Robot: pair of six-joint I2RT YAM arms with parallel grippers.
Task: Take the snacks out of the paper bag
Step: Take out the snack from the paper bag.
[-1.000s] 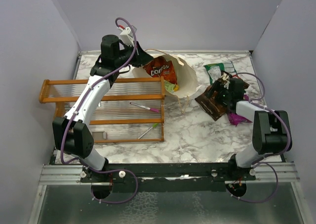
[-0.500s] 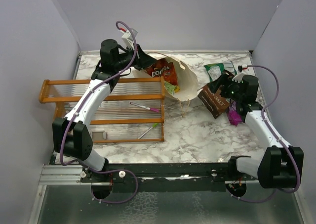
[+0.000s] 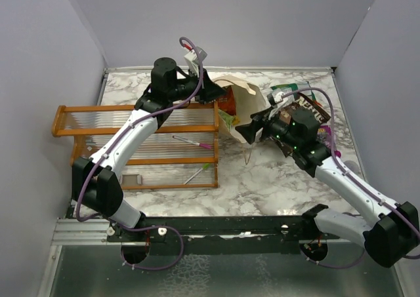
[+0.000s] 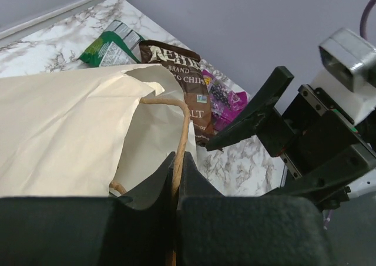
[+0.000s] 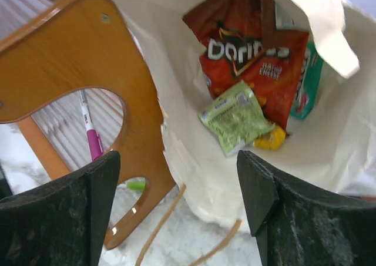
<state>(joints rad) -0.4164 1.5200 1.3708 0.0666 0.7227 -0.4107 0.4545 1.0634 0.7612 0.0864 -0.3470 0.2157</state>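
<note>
The cream paper bag (image 3: 254, 108) lies tilted on the marble table, its mouth facing front-right. My left gripper (image 3: 211, 92) is shut on its twine handle (image 4: 181, 138) and holds the mouth up. My right gripper (image 3: 244, 132) is open and empty just outside the mouth (image 5: 179, 172). Inside the bag are a red Doritos bag (image 5: 252, 60), a lime packet (image 5: 235, 116), a teal packet (image 5: 308, 81) and a small orange-yellow packet (image 5: 270, 138). A dark brown packet (image 4: 188, 84), a green-white packet (image 4: 108, 46) and a magenta packet (image 4: 226, 98) lie on the table to the right.
The orange wooden rack (image 3: 138, 130) stands left of the bag, its end panel (image 5: 82, 60) close to my right gripper's left finger. A pink marker (image 5: 93, 142) and a green pen lie on the rack. A loose twine handle (image 5: 158, 231) trails on the table.
My right gripper moved away from the dark brown packet at the right and swung left to the bag's mouth, now open. My left gripper moved right, still holding the bag's handle.
</note>
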